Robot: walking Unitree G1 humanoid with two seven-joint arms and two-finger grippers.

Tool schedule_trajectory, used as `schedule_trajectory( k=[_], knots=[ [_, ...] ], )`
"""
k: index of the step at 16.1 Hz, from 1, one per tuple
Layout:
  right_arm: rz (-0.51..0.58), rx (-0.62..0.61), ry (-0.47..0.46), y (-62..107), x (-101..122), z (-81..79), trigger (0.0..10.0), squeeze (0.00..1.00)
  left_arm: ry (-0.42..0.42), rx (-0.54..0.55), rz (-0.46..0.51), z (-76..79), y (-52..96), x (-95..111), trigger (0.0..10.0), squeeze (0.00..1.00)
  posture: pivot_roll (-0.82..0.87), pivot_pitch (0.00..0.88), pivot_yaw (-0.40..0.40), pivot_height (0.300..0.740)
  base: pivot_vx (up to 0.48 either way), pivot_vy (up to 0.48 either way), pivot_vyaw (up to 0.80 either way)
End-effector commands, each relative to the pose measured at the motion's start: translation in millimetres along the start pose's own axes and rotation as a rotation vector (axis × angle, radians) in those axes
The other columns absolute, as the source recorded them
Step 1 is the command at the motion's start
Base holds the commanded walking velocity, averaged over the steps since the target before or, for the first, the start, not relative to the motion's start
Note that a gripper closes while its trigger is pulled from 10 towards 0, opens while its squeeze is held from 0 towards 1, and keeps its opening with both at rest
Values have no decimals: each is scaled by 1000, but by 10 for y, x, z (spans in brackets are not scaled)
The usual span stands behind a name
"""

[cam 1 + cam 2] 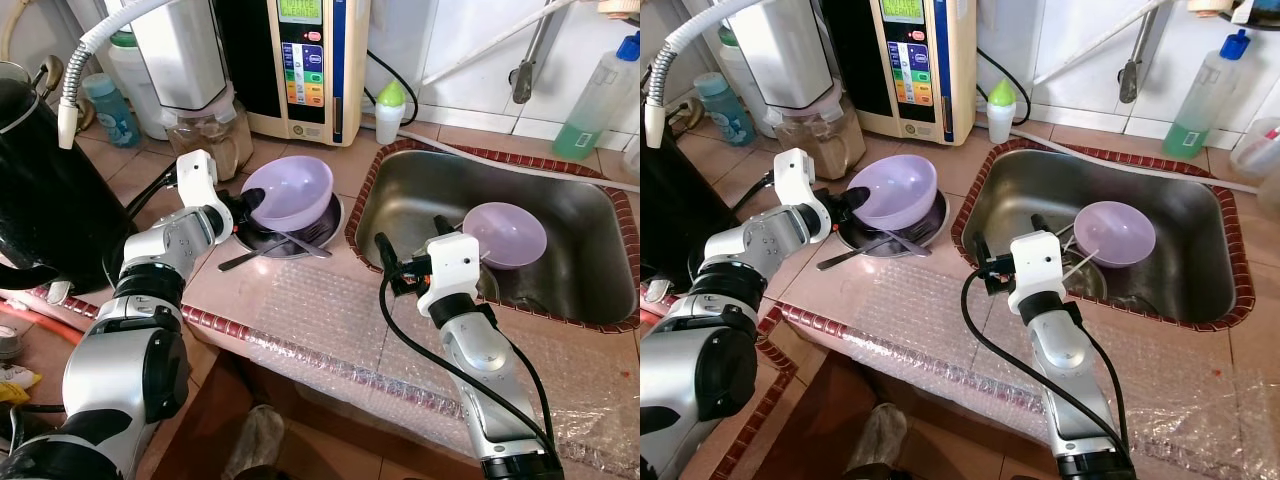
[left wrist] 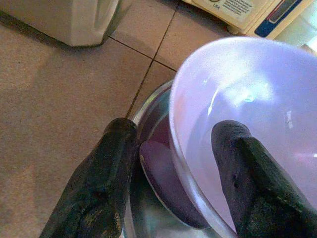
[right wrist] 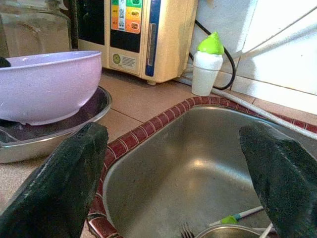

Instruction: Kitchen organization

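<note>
while the left gripper point(image 2: 173, 163) straddles the bowl point(image 1: 292, 192) rim, still open, one finger inside and one outside, the right gripper point(image 3: 173, 163) hangs wide open at the sink's point(image 1: 560, 215) near-left edge.
the bowl sits tilted in a steel plate point(image 1: 322, 232) with cutlery point(image 1: 270, 248) by the sink's left edge; a second bowl point(image 1: 505, 235) lies in the sink. judged risk: a thin rim pinch may slip on lifting, or drag the cutlery.

tiled counter point(image 1: 330, 170), steel sink point(image 1: 580, 225), white wall point(image 1: 470, 50)
</note>
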State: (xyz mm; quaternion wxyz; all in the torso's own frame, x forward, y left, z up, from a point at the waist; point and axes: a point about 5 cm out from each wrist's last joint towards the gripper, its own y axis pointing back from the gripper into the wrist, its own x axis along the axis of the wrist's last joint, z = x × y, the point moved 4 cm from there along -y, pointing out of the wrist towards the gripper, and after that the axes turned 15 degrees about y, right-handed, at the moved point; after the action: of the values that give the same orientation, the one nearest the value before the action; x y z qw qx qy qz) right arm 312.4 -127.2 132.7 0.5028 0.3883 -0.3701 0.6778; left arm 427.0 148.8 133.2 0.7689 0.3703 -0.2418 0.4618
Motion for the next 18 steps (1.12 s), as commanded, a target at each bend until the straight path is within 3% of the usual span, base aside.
schedule_trajectory(
  k=[1, 9, 11, 14, 16, 18],
  knots=[
    [3, 1, -2, -10, 5, -39, 10000, 0, -29, 48, -17, -139, 32, -43, 0, 0, -98, 0, 120, 740, 0, 0, 0],
    [8, 5, -4, -38, 6, -54, 10000, 0, -99, 144, 65, -330, 103, 130, 0, 0, -88, 0, 116, 740, 0, 0, 0],
    [9, 7, -5, -40, 5, -57, 10000, 0, -170, 151, 92, -327, 112, 181, 0, 0, -88, 0, 116, 740, 0, 0, 0],
    [13, 7, -7, -52, 10, -53, 10000, 0, -230, 91, 224, -116, 106, 348, 0, 0, -83, 0, 110, 740, 0, 0, 0],
    [15, -3, -7, -76, 14, -23, 10000, 0, -269, 57, 196, -26, 62, 222, 0, 0, -81, 0, 108, 740, 0, 0, 0],
    [22, -16, -6, -116, 32, 24, 10000, 0, -255, 16, 164, 65, 11, 9, 0, 0, -80, 0, 110, 740, 0, 0, 0]
  ],
)
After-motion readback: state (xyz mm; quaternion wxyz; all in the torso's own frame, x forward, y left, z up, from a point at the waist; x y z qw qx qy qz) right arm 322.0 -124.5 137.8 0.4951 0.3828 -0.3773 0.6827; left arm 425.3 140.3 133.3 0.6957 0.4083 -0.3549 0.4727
